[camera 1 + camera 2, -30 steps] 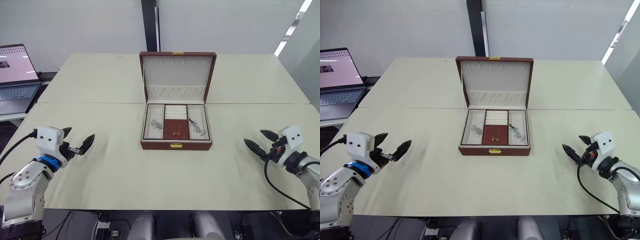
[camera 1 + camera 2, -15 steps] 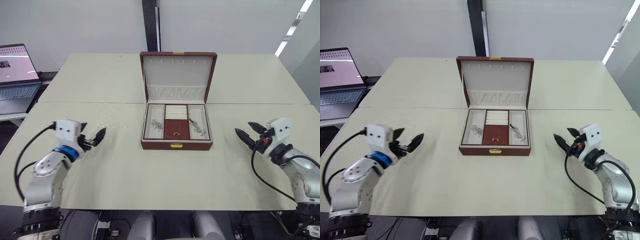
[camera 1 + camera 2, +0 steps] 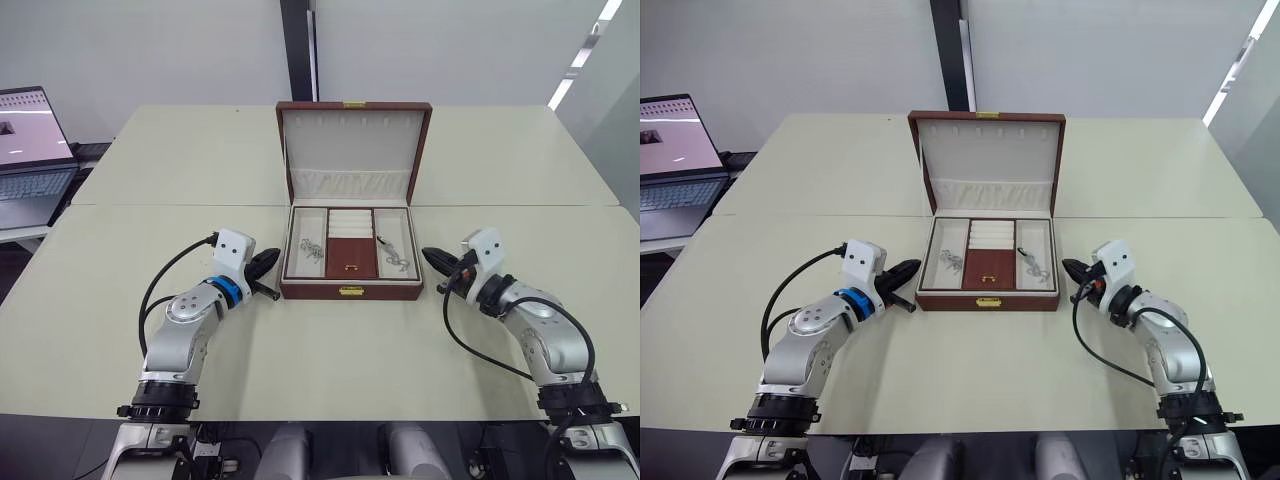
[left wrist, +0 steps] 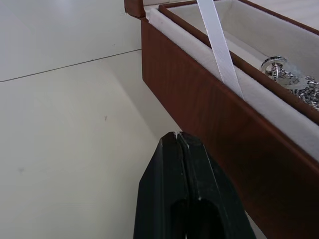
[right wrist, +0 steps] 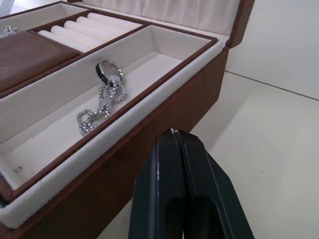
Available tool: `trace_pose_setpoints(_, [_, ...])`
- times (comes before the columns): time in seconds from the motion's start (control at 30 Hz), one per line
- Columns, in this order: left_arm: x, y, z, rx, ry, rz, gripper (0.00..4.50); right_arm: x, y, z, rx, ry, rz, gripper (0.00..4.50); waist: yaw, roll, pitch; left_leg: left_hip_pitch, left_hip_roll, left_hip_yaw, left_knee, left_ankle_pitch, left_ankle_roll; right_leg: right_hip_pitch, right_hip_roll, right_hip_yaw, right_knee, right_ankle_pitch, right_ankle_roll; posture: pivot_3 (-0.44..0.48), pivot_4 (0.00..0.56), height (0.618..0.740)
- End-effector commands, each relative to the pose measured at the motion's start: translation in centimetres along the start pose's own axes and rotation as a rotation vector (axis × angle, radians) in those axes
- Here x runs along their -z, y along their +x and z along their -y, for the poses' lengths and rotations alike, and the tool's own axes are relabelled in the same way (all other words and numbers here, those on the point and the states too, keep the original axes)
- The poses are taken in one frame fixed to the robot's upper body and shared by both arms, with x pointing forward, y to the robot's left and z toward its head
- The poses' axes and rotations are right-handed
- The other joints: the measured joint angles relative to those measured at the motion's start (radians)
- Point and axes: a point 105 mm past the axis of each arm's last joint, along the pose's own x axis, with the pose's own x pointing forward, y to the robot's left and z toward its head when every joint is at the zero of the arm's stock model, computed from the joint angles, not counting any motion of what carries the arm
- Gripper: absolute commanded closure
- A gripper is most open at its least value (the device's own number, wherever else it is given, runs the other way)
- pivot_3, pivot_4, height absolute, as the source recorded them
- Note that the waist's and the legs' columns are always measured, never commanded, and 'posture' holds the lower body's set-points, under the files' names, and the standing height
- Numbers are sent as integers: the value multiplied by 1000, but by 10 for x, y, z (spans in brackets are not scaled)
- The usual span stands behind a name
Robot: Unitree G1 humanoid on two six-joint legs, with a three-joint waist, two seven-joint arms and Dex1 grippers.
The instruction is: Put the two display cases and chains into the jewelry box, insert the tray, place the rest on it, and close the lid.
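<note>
The brown jewelry box (image 3: 352, 291) stands open at the table's middle, its lid (image 3: 354, 140) upright. Inside sits the tray (image 3: 351, 224), with cream side compartments, ring rolls and a brown centre cover. A silver chain (image 3: 313, 248) lies in the tray's left compartment. Another chain (image 5: 107, 97), with a ring on it, lies in the right one. My left gripper (image 3: 268, 262) is shut and empty, its tips just off the box's left wall (image 4: 214, 114). At the box's right wall my right gripper (image 3: 432, 258) is likewise shut and empty. The display cases are out of view.
An open laptop (image 3: 30, 150) stands on a side desk at the far left. A seam (image 3: 150, 205) runs across the table behind the box's base. A white ribbon (image 4: 217, 40) links lid and base on the left side.
Both arms have swung inward from the table's outer sides to the box's flanks. Both grippers have gone from open to shut.
</note>
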Motion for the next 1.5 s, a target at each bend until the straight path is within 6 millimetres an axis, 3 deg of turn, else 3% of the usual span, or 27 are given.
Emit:
trace_pose_setpoints(0.03, [-9,4,9,36,12,27,4476,-12,7,-8,-38,-18,38,4488,0,0,0,0,0,0,0,0,0,0,0,0,0,0,0,0,150,740])
trace_pose_setpoints(0.3, [-9,-1,28,154,-10,14,4476,-10,6,-37,-182,59,23,4488,-4,0,0,0,0,0,0,0,0,0,0,0,0,0,0,0,150,740])
trace_pose_setpoints(0.83, [-1,-37,55,296,-56,-66,4476,3,-28,-66,-236,137,-44,4488,2,0,0,0,0,-1,-1,0,1,1,0,0,-1,0,0,0,150,740])
trace_pose_setpoints(1.13, [8,-50,55,297,-64,-98,4476,5,-43,-65,-184,152,-60,4488,5,0,0,1,0,0,0,-1,1,1,0,0,-1,0,0,0,150,740])
trace_pose_setpoints(1.5, [20,-53,43,256,-58,-103,4476,5,-42,-63,-175,144,-62,4488,5,0,0,1,0,0,-1,-1,1,1,0,0,-1,0,0,0,150,740])
